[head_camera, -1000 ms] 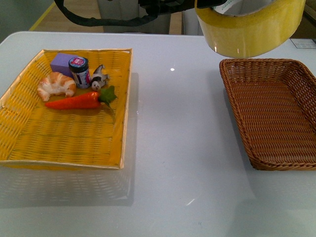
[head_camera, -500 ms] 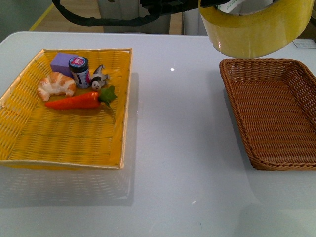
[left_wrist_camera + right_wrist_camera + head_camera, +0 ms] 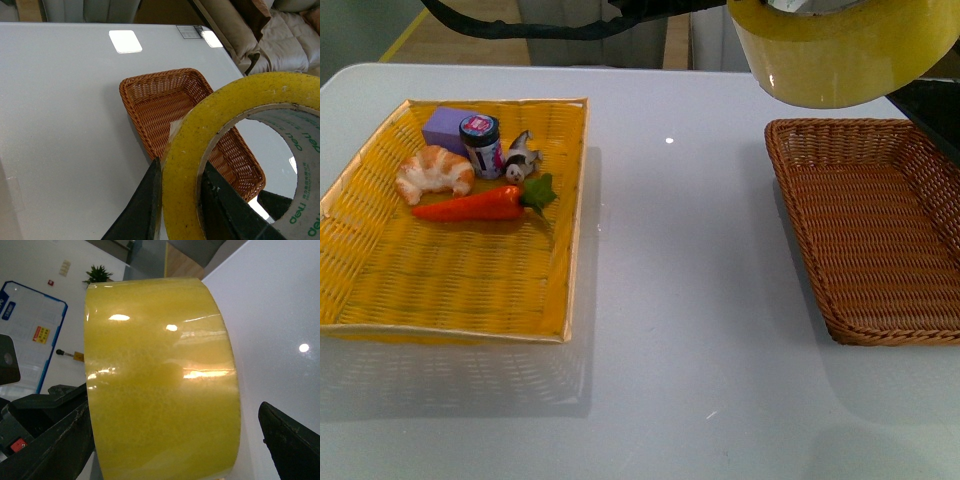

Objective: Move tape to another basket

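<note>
The tape [image 3: 840, 55] hangs in the air at about 1 o'clock in the front view, above the far rim of the brown wicker basket [image 3: 880, 230], which lies on the white table [image 3: 700, 300] at 3 o'clock. It is a wide roll. Its outer band is glossy, translucent yellow and catches bright highlights, its side face is a speckled duller yellow, and its white inner core carries green print.

The left gripper [image 3: 181, 167] pinches the roll's wall, with one dark finger [image 3: 145, 210] outside and the other inside the core. The right gripper [image 3: 174, 407] is spread wide, a finger on either side of the roll, and I cannot tell whether it touches.

At 9 o'clock, the yellow tray [image 3: 450, 290] holds a croissant [image 3: 434, 172] and a carrot [image 3: 470, 206].
</note>
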